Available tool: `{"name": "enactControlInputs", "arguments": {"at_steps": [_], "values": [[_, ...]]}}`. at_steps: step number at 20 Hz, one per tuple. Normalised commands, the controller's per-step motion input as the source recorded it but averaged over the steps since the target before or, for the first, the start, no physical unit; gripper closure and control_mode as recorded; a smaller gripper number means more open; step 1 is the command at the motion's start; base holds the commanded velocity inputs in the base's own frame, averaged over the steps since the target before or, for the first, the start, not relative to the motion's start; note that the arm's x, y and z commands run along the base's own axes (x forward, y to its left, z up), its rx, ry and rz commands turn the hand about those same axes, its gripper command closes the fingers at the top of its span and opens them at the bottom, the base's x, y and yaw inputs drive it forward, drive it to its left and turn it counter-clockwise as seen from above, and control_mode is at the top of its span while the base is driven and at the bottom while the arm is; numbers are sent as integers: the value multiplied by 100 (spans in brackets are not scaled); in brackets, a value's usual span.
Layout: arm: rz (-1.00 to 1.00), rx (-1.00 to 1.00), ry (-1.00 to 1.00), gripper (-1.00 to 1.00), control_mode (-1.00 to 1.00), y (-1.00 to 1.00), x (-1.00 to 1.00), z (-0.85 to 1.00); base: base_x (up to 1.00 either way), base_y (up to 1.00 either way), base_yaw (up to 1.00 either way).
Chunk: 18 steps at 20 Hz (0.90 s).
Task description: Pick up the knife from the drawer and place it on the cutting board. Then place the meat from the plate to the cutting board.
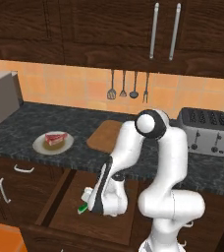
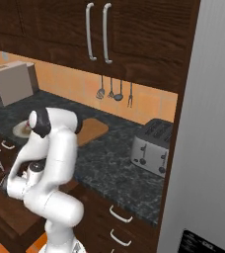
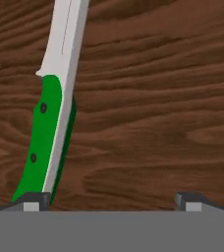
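The knife [image 3: 47,133] lies flat on the drawer's brown floor [image 3: 153,113], green handle toward me and pale blade pointing away. My gripper [image 3: 111,202] is open just above it; the handle's end sits against my left fingertip [image 3: 34,201], while the right one stands far off to the side. From the left base view the gripper [image 1: 88,204] is down inside the open drawer [image 1: 70,209], the green handle [image 1: 83,208] peeking out beside it. On the counter, the meat [image 1: 55,138] rests on the plate [image 1: 39,146], left of the cutting board [image 1: 104,136].
A silver toaster [image 1: 206,130] stands on the counter right of the board. Dark utensils [image 1: 128,86] hang on the tiled wall behind. A grey appliance [image 1: 1,96] sits at the far left. Narrow drawers with curved handles [image 1: 23,170] flank the open drawer.
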Motion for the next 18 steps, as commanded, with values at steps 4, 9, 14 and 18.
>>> {"name": "enactControlInputs", "arguments": {"at_steps": [4,9,14,18], "values": [[-9,-2,0,-100,-100,22,26,52,0,0,0],[-1,-5,0,-100,-100,40,10,97,0,0,0],[-2,-16,16,-100,-100,52,36,21,0,0,0],[-2,-22,26,-100,-100,32,37,-34,0,0,0]]}}
